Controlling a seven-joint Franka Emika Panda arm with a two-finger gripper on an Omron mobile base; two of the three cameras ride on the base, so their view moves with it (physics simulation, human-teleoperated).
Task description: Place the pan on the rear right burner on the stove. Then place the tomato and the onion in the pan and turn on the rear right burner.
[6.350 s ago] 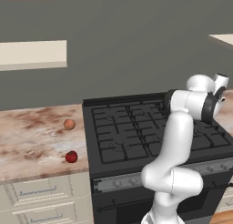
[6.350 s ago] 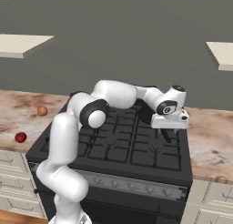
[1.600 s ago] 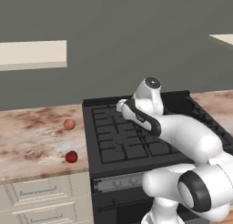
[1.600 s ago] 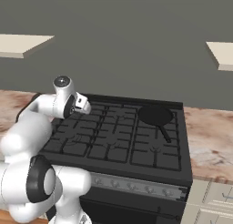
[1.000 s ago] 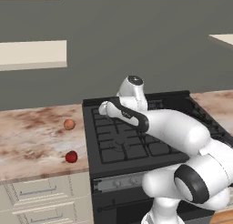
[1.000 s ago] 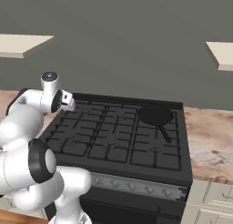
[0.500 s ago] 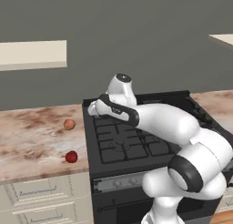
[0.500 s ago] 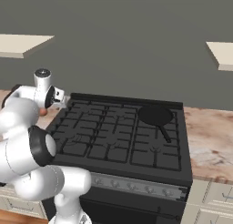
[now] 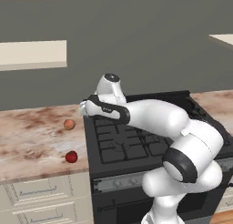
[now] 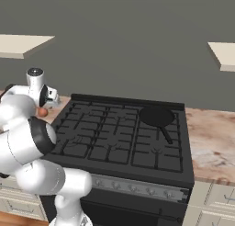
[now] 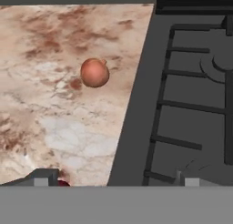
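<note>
Pan [image 10: 156, 115] sits on the rear right burner already. Your gripper [image 9: 83, 110] hangs empty, jaws apart, over the stove's [image 9: 136, 141] left edge; onion [image 9: 69, 124] lies just left on the surface [image 9: 27, 141], tomato [image 9: 71, 156] nearer the front.

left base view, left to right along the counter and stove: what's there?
onion and tomato on the counter, nearly level in x → gripper at the stove's left edge → stove
</note>
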